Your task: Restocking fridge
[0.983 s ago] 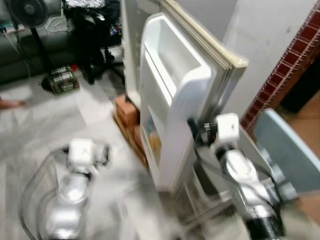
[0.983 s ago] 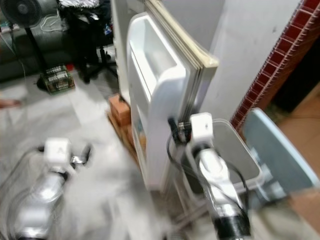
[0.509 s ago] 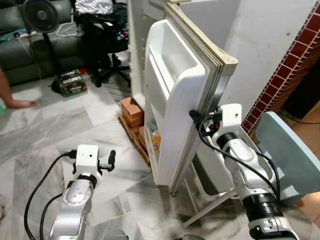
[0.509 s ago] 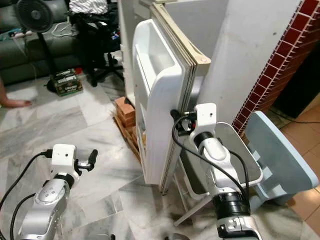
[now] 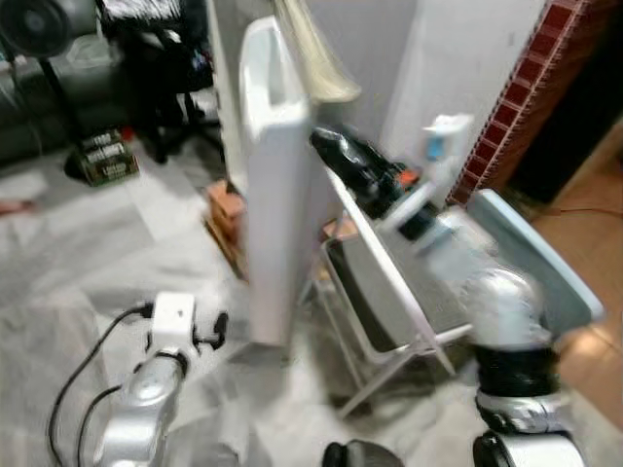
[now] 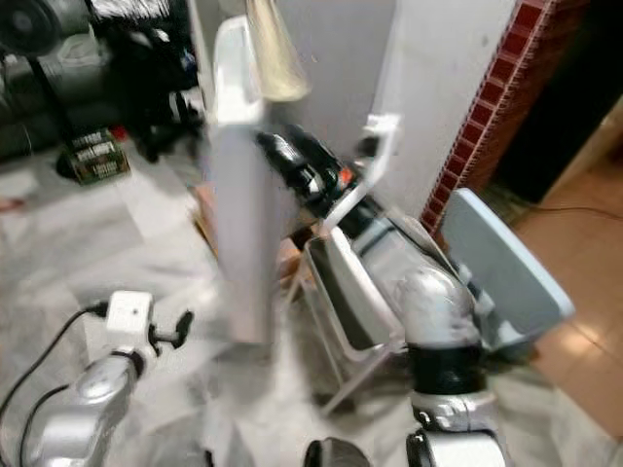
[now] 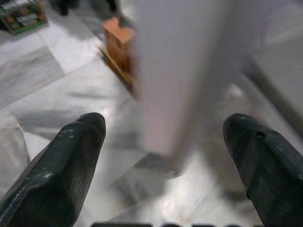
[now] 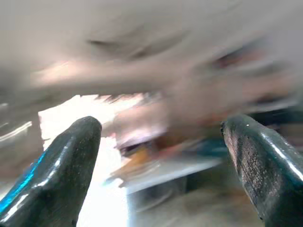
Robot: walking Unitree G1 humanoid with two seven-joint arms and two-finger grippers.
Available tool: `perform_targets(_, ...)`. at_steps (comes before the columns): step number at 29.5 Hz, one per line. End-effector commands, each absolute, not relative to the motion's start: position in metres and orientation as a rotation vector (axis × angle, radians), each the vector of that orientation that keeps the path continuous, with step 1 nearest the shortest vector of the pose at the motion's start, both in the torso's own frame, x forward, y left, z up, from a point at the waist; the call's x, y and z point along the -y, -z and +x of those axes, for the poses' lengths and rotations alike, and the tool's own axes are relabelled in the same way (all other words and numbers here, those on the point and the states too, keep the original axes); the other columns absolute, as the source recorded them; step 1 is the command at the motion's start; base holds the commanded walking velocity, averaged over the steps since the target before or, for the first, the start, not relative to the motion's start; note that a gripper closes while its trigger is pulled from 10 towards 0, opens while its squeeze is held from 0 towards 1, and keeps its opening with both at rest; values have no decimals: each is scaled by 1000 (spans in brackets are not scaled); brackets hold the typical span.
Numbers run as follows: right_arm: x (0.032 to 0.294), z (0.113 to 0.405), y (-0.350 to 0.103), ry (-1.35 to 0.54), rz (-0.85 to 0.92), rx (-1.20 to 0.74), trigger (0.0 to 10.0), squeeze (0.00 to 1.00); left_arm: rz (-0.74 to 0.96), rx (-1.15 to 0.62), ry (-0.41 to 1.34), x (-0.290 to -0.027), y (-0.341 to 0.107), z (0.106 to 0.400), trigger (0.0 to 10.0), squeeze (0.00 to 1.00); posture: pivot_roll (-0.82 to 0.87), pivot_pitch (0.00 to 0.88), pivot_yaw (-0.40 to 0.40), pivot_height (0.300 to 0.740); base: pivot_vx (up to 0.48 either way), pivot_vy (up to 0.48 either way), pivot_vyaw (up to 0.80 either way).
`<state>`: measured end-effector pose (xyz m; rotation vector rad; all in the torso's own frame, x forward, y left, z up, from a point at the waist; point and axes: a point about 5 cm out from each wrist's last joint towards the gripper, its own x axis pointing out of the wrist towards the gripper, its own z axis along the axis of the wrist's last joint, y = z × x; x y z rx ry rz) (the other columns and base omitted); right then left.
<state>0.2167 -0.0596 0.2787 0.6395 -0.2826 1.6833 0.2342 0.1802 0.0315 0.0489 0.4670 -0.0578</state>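
Edge-on, fridge door (image 5: pixel 273 195) beside right gripper (image 5: pixel 341 156).

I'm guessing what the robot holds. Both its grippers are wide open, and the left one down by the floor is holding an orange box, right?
Not quite. Both grippers are open, but the left gripper holds nothing. The left wrist view shows its fingers spread wide with bare marble floor between them. The orange box sits farther off on the floor, beside the white fridge door. The right gripper is open too.

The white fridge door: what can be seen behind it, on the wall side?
Behind the white fridge door, the right gripper reaches in above a grey folding rack. The orange box shows beyond; the fridge's contents are hidden.
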Motion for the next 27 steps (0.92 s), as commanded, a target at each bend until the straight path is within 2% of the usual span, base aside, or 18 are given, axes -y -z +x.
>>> perform_targets(1, 75, 228, -241, -1581, 645, 101, 10000, 0, 56, -487, 39, -187, -29, 229, 10000, 0, 136, 0, -46, 740, 0, 0, 0)
perform_targets(2, 86, 235, -221, -1509, 563, 30, 10000, 0, 55, -495, 38, -187, -29, 229, 10000, 0, 130, 0, -40, 740, 0, 0, 0)
perform_targets(6, 99, 236, -203, -1461, 479, -63, 10000, 0, 68, -491, 57, -186, -30, 232, 10000, 0, 119, 0, -27, 740, 0, 0, 0)
perform_targets(16, 112, 238, -169, -1288, 367, -216, 10000, 0, 81, -480, 51, -188, -32, 234, 10000, 0, 118, 0, -19, 740, 0, 0, 0)
perform_targets(20, 119, 246, -147, -1142, 272, -252, 10000, 0, 77, -470, 12, -194, -33, 234, 10000, 0, 117, 0, -25, 740, 0, 0, 0)
perform_targets(22, 127, 256, -132, -969, 199, -256, 10000, 0, 82, -464, -1, -195, -34, 234, 10000, 0, 114, 0, -29, 740, 0, 0, 0)
perform_targets(27, 135, 262, -120, -788, 158, -250, 10000, 0, 88, -463, -20, -197, -33, 232, 10000, 0, 106, 0, -29, 740, 0, 0, 0)
